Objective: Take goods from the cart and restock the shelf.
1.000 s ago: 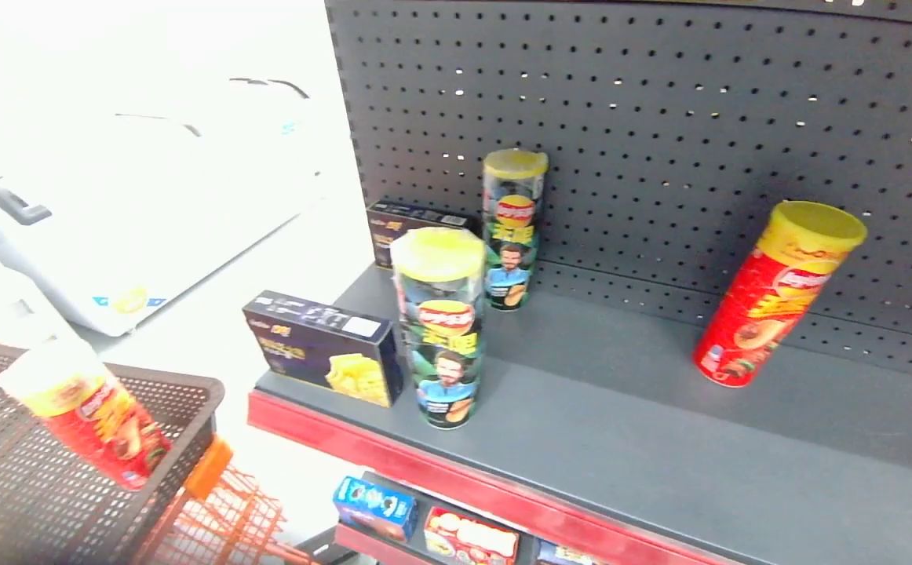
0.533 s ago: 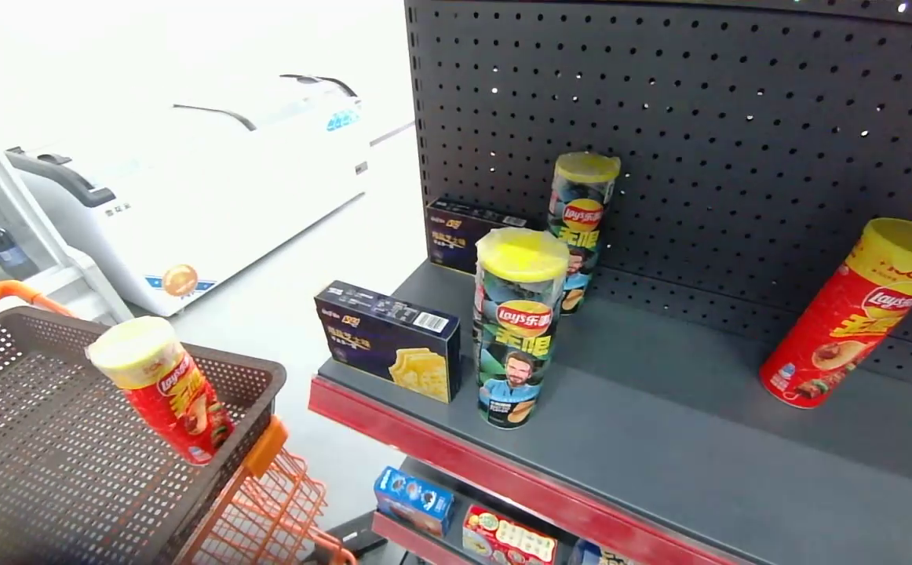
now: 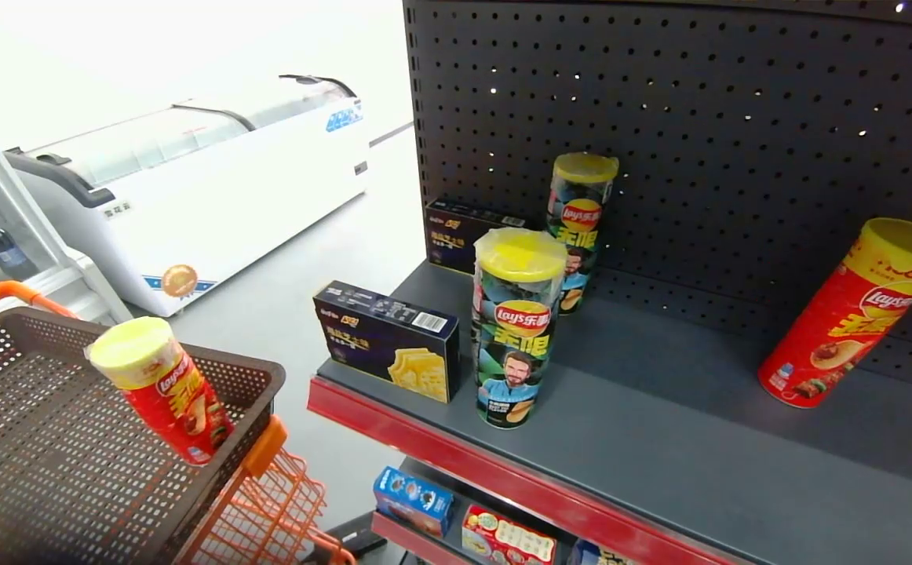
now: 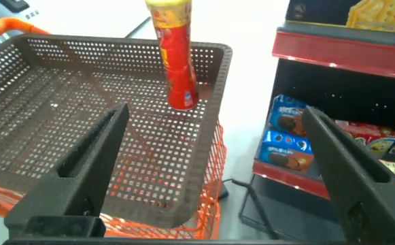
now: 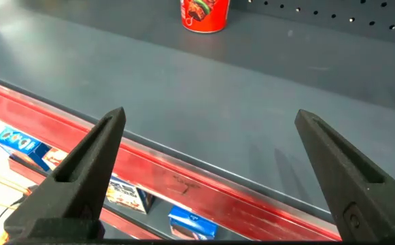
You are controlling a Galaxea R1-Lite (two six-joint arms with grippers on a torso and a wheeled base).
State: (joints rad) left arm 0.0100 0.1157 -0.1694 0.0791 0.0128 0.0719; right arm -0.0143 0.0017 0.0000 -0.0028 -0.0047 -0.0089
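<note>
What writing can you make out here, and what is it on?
Red can in the basket: brand logo, yellow characters.
Tilted red can: same logo.
Front green can: same logo, yellow characters.
Front dark box: barcode label; print too small to read.
Freezer: round badge, blurred.

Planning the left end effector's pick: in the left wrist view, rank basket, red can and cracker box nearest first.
1. Basket, just beneath the left end effector.
2. Red can, basket's far corner.
3. Cracker box, on shelf beyond.
</note>
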